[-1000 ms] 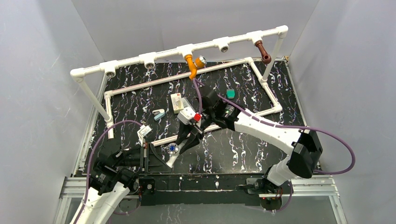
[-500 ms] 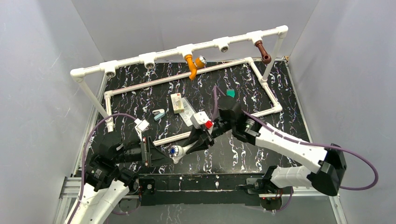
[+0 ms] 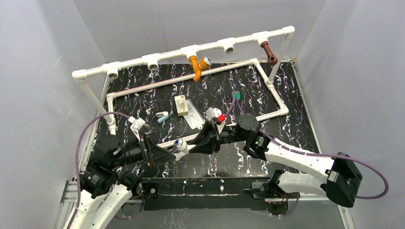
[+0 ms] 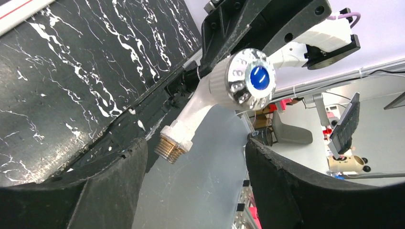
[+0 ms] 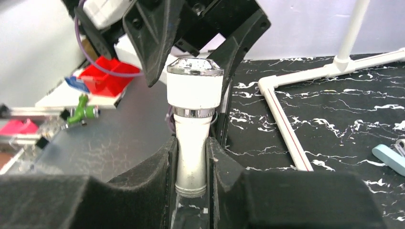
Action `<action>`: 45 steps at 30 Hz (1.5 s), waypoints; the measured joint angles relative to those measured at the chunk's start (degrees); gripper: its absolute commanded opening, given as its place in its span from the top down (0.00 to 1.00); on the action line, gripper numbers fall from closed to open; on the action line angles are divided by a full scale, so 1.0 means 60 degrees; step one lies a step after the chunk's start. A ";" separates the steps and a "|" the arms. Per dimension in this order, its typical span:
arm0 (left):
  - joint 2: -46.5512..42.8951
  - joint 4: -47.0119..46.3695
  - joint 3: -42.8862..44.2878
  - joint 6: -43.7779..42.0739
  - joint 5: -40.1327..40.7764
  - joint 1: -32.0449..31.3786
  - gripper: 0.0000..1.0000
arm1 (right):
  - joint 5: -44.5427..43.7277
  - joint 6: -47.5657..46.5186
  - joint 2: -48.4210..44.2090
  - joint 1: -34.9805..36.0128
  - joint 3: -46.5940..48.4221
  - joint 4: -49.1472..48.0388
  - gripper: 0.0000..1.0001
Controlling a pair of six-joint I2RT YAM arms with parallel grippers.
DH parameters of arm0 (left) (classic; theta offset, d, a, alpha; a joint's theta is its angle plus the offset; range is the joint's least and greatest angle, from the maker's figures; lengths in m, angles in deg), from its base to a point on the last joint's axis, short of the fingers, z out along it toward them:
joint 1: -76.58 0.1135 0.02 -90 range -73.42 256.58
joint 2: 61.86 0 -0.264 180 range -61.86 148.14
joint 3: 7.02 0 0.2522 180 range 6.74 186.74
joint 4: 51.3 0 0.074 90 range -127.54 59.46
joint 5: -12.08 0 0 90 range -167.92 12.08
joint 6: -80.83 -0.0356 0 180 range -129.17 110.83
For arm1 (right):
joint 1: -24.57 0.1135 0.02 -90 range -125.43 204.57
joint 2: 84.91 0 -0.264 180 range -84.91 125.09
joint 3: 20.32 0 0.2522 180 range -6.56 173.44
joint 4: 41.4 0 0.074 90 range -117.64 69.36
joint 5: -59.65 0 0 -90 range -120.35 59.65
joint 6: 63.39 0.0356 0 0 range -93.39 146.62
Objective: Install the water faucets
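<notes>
Your left gripper [image 4: 196, 162] has just sprung wide open, empty. Your right gripper [image 3: 197, 143], clamped on the white faucet [image 4: 224, 90], has carried it right up to that opening. Looks like a handover's next.

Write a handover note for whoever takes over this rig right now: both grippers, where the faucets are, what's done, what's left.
Right gripper: shut on the white faucet, clamped on its white body, holding it in the air between the arms.
Left gripper: open, fingers on either side of that faucet's brass threaded end, not touching it.
Done: orange faucet hangs from the middle fitting of the pipe frame; reddish-brown faucet hangs from the fitting near the right end.
Left: mount the white faucet on one of the three open fittings. A handoff to the left gripper looks likely first.
</notes>
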 measured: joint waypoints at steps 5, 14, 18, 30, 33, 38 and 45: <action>-0.0197 -0.0025 0.0036 -0.0066 0.0288 0.0000 0.26 | -0.0965 0.1756 -0.0033 0.0018 -0.0455 -0.1621 0.99; -0.0885 -0.1333 0.0015 0.0375 0.0769 0.0000 0.25 | -0.2422 0.4098 0.0375 0.0437 -0.0499 -0.3993 0.99; -0.0936 -0.2229 0.0004 0.0659 0.0914 0.0000 0.26 | -0.3056 0.4492 0.0820 0.0933 -0.0492 -0.4306 0.99; -0.0929 -0.3249 0.0004 0.0838 0.1067 0.0000 0.28 | -0.5253 0.5333 0.1435 0.2000 -0.0459 -0.5198 0.99; -0.0929 -0.3246 0.0004 0.0863 0.1104 0.0000 0.29 | -0.5643 0.5366 0.1443 0.2167 -0.0459 -0.5340 0.99; -0.0929 -0.3231 0.0004 0.0871 0.1158 0.0000 0.33 | -0.6102 0.5340 0.1443 0.2306 -0.0459 -0.5373 0.99; -0.0936 -0.3064 0.0004 0.0816 0.1239 0.0000 0.52 | -0.6564 0.5282 0.1268 0.2350 -0.0499 -0.5206 0.99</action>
